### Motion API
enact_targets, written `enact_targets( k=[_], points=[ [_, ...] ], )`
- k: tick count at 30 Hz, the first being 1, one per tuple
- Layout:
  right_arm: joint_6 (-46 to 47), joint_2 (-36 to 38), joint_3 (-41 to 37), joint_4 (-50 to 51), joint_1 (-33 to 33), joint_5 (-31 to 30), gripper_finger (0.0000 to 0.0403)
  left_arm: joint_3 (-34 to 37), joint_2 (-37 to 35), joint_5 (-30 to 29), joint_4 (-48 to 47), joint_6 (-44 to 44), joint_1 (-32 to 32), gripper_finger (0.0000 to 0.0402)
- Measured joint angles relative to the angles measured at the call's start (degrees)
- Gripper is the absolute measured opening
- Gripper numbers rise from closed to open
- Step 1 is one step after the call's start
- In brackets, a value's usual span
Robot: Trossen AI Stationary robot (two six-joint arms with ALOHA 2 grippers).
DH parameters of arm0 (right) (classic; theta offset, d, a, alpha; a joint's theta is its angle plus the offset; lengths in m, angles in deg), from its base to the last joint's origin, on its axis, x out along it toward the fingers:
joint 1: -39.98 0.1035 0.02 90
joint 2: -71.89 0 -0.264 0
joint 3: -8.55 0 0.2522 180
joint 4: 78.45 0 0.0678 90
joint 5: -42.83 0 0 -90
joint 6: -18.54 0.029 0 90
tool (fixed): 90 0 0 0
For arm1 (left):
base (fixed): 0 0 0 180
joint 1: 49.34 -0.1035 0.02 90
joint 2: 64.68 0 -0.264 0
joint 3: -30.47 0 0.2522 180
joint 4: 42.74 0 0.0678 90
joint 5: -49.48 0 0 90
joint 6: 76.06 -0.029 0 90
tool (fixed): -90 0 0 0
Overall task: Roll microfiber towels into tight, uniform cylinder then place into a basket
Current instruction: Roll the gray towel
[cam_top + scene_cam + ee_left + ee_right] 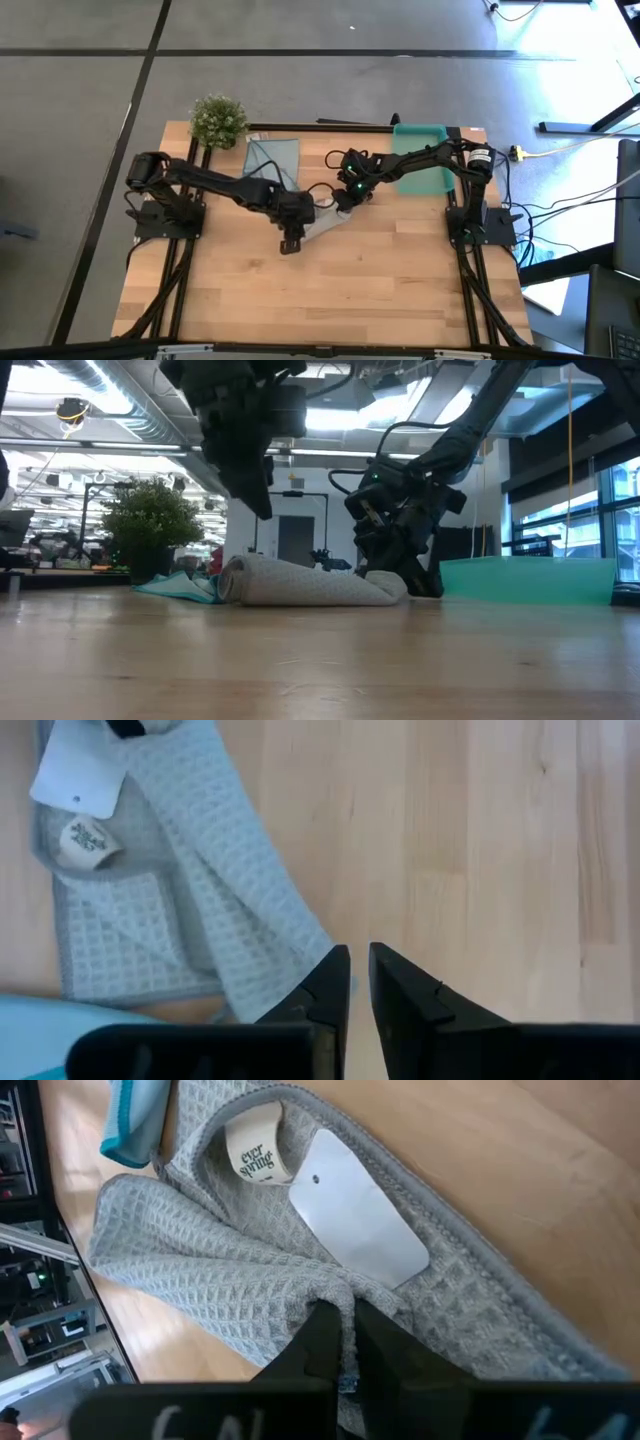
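The pale grey waffle towel [325,222] lies loosely rolled on the table [310,582], its end with the white tag [350,1220] toward my right gripper. My right gripper [345,1315] is shut on that end. My left gripper [262,505] hangs above the roll's other end, narrowly open with nothing between its fingers [358,970]. The light blue towel [272,160] lies flat behind the roll. At the far right of the table stands the teal basket [420,128], with nothing in it. My right gripper pinches a bunched fold of the grey towel [335,1292] between its two fingers, just below the white tag at the roll's right end. The fingers slant down from the table's far right. The towel rests on the table [385,588].
A small bushy green plant [218,120] stands at the table's far left corner, beside the blue towel. The near half of the wooden table [320,300] is bare. The basket's wall [530,580] is close behind my right arm.
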Motion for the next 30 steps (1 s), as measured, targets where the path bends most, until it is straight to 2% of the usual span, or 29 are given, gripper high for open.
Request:
enact_targets(
  k=[8,11,13,17,23,27,30],
  points=[
    [-0.17,-0.04,-0.03,-0.22,0.03,0.00,0.0017,-0.05,3.29,-1.65,0.93,1.61,1.78,0.0079],
    [-0.17,-0.04,-0.04,-0.28,0.03,-0.01,0.0017,-0.07,3.80,-5.05,1.02,2.13,1.69,0.0093],
    [-0.20,-0.04,-0.05,-0.38,0.03,0.01,0.0017,-0.07,3.91,-7.42,0.96,4.22,1.61,0.0095],
    [-0.20,-0.07,-0.07,-0.70,0.05,-0.01,0.0017,-0.07,4.07,-7.55,1.07,7.30,1.36,0.0096],
    [-0.23,-0.09,-0.07,-0.86,0.05,0.01,0.0017,-0.26,5.93,-7.61,2.87,6.90,2.25,0.0096],
    [-0.67,-0.14,-0.07,-1.32,0.05,-0.22,0.0017,-0.27,6.62,-10.60,3.29,5.69,2.60,0.0096],
    [-0.66,-0.15,-0.07,-1.51,0.05,-0.25,0.0017,-0.09,6.82,-10.52,2.02,5.68,2.43,0.0096]
  ],
)
